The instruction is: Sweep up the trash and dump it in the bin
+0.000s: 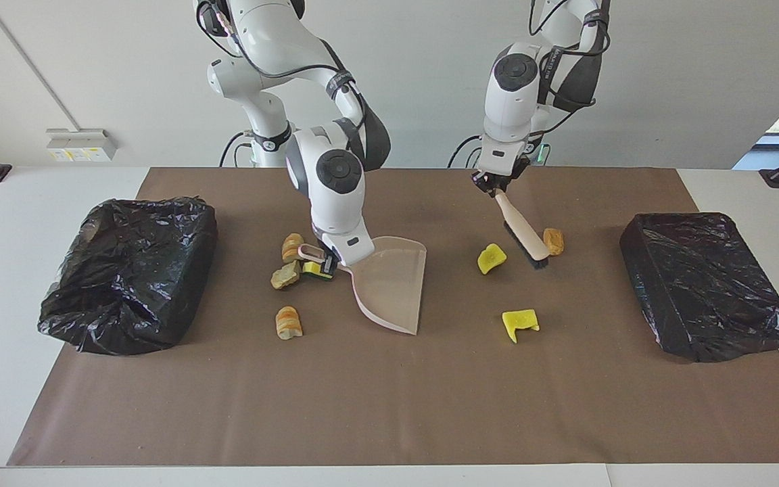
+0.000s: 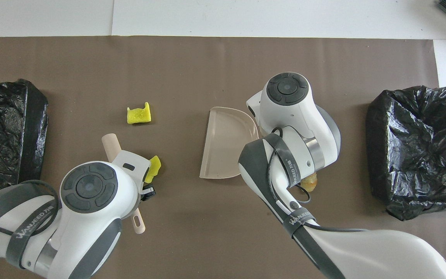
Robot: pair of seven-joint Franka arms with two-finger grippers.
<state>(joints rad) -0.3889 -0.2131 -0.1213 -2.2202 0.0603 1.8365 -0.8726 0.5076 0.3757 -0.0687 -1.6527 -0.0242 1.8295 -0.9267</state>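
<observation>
Over the brown mat [image 1: 389, 406] we see the left gripper [image 1: 496, 184] clenched on the beige brush [image 1: 523, 233], its bristles down beside a tan lump [image 1: 553, 241], with two yellow foam chunks [image 1: 491, 258] lying close by. Toward the right arm's end, the right gripper [image 1: 327, 260] grasps the handle of the pink dustpan [image 1: 393, 287]; four more scraps [image 1: 287, 321] sit near that handle. We note a black-lined bin [image 1: 129, 270] at each end.

Pale pink dustpan [image 1: 389, 284], beige brush [image 1: 523, 230], bright yellow foam scraps [image 1: 519, 323], black bin bags [image 1: 707, 284], brown mat [image 1: 389, 406].
</observation>
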